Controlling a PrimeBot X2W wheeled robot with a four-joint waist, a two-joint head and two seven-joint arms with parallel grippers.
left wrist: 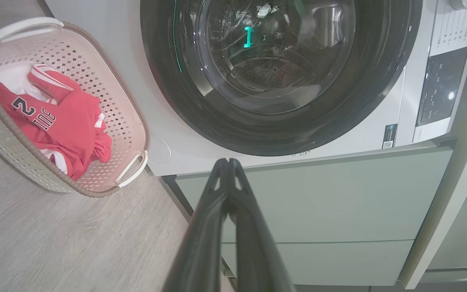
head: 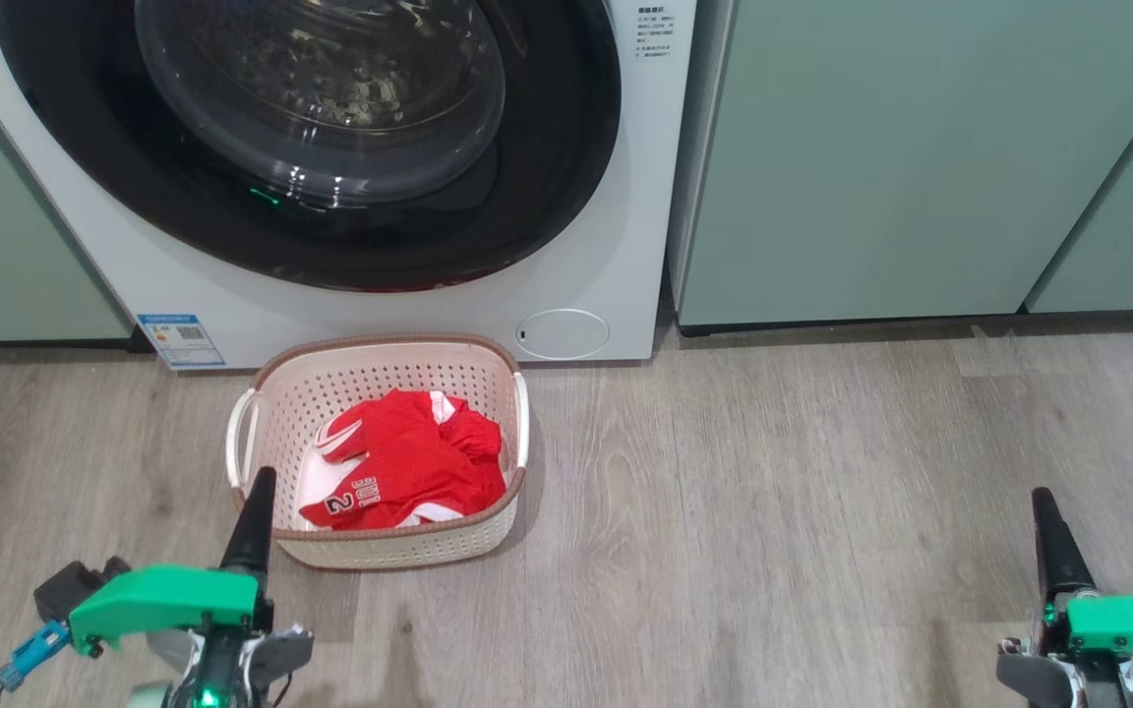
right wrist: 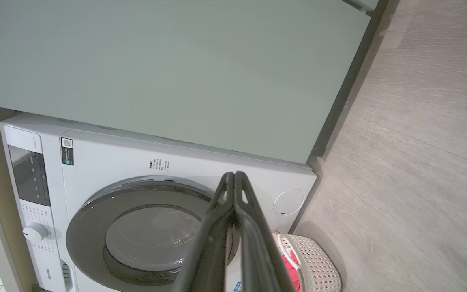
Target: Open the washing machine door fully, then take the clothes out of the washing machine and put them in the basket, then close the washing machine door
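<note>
The clothes (head: 407, 462) are laid inside the basket (head: 399, 547) just before the washing machine (head: 616, 246), whose door (head: 321, 108) is seen shut. The left gripper (head: 262, 479) and the right gripper (head: 1043, 499) are both pressed together, empty.

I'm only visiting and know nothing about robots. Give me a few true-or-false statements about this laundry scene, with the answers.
1. The red jersey lies in the basket. True.
2. The washing machine door stands wide open. False: it is shut.
3. The left hand holds the jersey. False: it is closed and empty.
4. The basket stands on the floor in front of the washing machine. True.
</note>
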